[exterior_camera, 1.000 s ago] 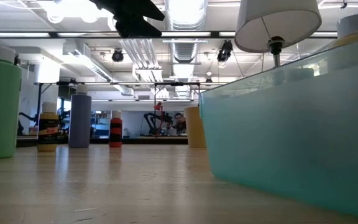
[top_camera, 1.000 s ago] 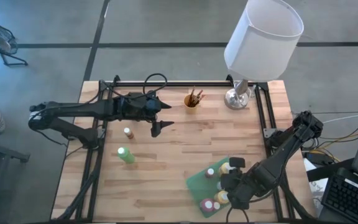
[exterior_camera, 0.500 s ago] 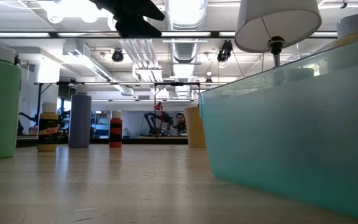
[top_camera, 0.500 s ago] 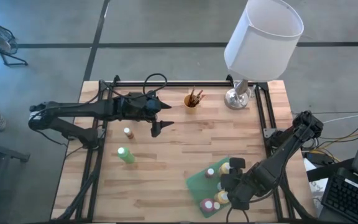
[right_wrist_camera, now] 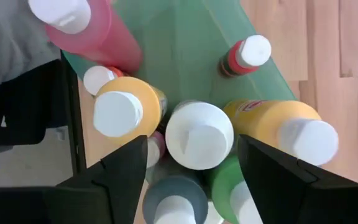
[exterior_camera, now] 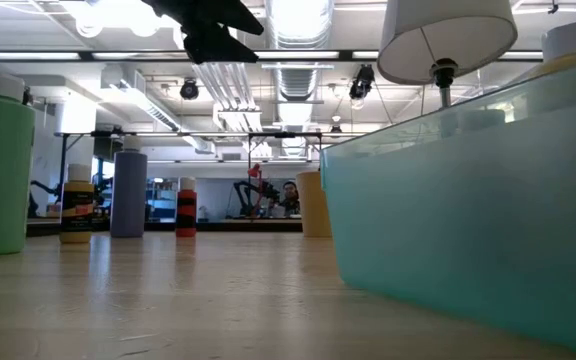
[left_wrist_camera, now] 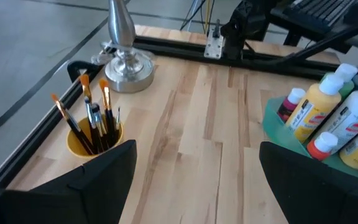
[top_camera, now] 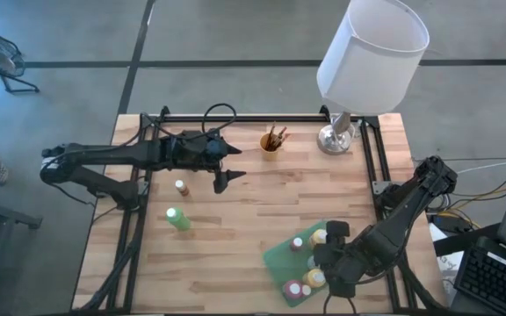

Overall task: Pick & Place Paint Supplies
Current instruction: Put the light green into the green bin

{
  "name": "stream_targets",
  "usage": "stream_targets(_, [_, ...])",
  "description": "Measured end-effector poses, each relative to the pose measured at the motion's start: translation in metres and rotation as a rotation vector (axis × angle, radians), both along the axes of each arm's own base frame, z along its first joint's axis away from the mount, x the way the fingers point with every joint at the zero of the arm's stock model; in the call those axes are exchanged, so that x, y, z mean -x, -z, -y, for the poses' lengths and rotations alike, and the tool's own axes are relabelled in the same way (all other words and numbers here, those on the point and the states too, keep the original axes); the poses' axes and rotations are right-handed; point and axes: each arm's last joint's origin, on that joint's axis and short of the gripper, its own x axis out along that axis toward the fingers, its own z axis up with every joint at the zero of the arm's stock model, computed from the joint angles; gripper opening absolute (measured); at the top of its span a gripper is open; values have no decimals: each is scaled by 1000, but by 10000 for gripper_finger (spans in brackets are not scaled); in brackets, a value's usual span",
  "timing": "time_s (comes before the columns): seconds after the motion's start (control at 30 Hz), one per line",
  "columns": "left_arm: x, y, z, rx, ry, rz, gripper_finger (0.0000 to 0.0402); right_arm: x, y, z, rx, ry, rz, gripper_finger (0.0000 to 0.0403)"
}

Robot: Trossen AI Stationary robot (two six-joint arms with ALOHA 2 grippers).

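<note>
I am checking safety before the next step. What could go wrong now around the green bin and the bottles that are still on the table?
1. The right gripper hangs open just above a white-capped bottle in the crowded green bin; lifting off-line could tip its neighbours.
2. The open left gripper hovers near the small bottle and the green bottle; a low sweep may topple them.
3. The brush cup stands close by too.

floor [top_camera: 235, 35]: grey concrete | ceiling [exterior_camera: 298, 40]: strip lights, ducts

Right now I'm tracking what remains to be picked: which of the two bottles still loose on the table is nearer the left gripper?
The small orange bottle, standing beside the left gripper; the light green bottle stands farther off.
</note>
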Motion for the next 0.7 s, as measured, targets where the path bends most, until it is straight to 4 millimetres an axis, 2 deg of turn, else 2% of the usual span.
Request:
stream_targets(0.13, [2, 4, 0, -4, 4, -45, 344, -2, -9, 0, -5, 0, 36, 226])
stream_targets(0.27, [6, 10, 0, -19, -2, -123, 344, -7, -19, 2, 61, -1, 135, 215])
stream_targets(0.47, [25, 16, -2, -51, -129, -300, 344, -16, -40, 10, 146, -109, 327, 223])
stream_targets(0.57, [37, 7, 0, -58, -199, -370, 344, -23, -51, 21, 165, -155, 402, 231])
stream_targets(0.7, [50, -15, 9, -44, -224, -416, 344, -32, -58, 45, 260, -176, 444, 242])
